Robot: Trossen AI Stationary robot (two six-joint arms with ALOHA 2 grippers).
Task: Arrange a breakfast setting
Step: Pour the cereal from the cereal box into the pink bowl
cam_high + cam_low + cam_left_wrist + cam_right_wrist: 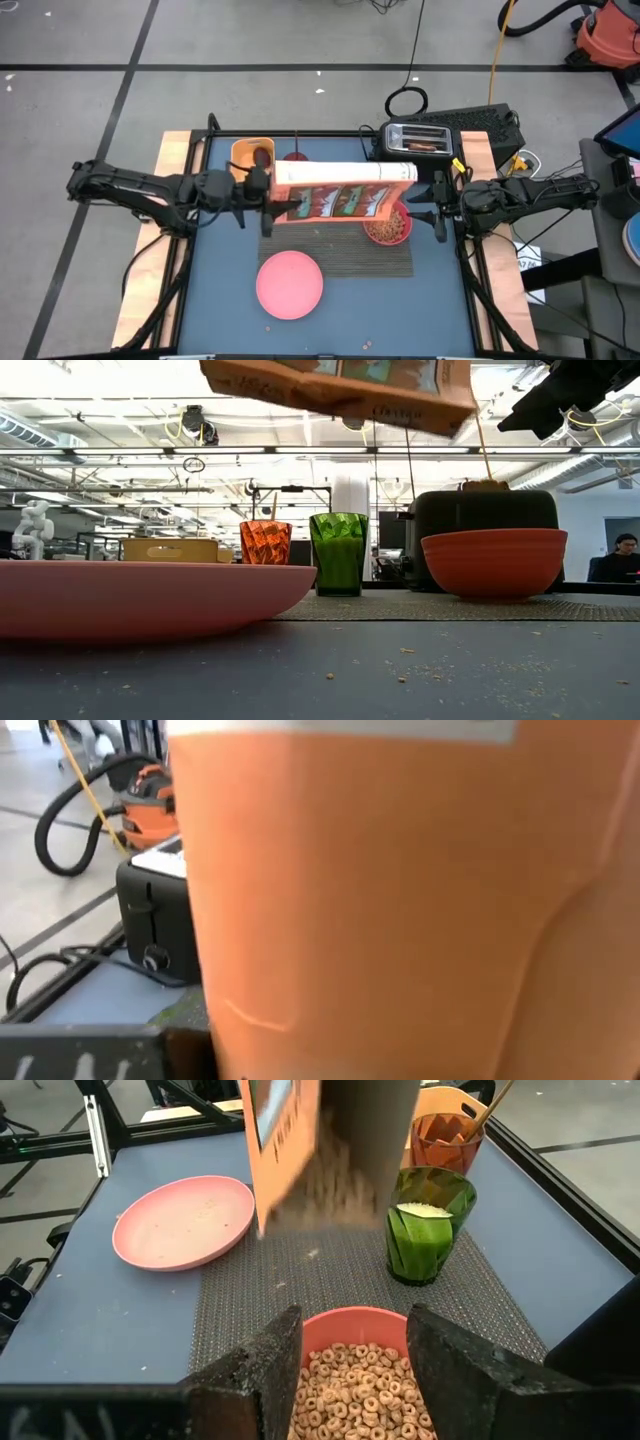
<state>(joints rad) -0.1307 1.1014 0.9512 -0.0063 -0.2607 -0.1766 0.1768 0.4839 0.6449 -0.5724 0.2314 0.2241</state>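
My left gripper [258,196] is shut on an orange cereal box [340,190], which lies on its side in the air above the dark woven placemat [340,255]. The box's open end [335,1140] tips toward the pink-red bowl [362,1380], which holds cereal rings; cereal blurs below the opening. My right gripper [438,208] is open beside and above the bowl [493,560], its fingers on either side of it in the right wrist view, touching nothing. The pink plate [290,285] lies on the table near the mat's near edge. The green cup [430,1220] and red tumbler [445,1135] stand behind the bowl. My left gripper holds the cereal box by its closed end [275,195], coming level from the table's left. The box fills the left wrist view [400,900] and hides the fingers, so the kind of hold cannot be told. The box is lifted clear, its open end [455,410] sloping down.
A black toaster [420,140] with a brown toast slice [485,485] in its slot stands at the far right. A yellow container [250,155] with a dark-red fruit [262,156] sits at the far left. Crumbs lie on the near table [420,670].
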